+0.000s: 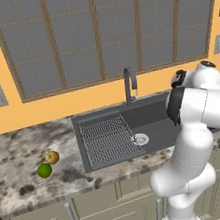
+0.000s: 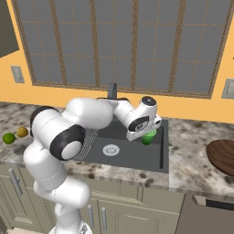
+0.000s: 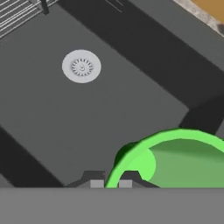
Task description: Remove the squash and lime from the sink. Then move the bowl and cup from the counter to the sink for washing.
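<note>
Nearby, squash [image 1: 52, 156] and lime [image 1: 44, 170] touch on the counter [image 1: 18, 157].

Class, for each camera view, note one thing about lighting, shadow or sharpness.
Left base view: lime and squash look soft and low-resolution. Right base view: even flat light, no glare on the sink. Hand view: cup rim crisp, interior shaded.

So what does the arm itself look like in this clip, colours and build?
A glossy white arm of rounded, tube-like segments with dark grey to black bands and round caps at the joints. The white hand ends in a gripper with two small dark fingertips carrying pale grey pads. No cables are visible.
</note>
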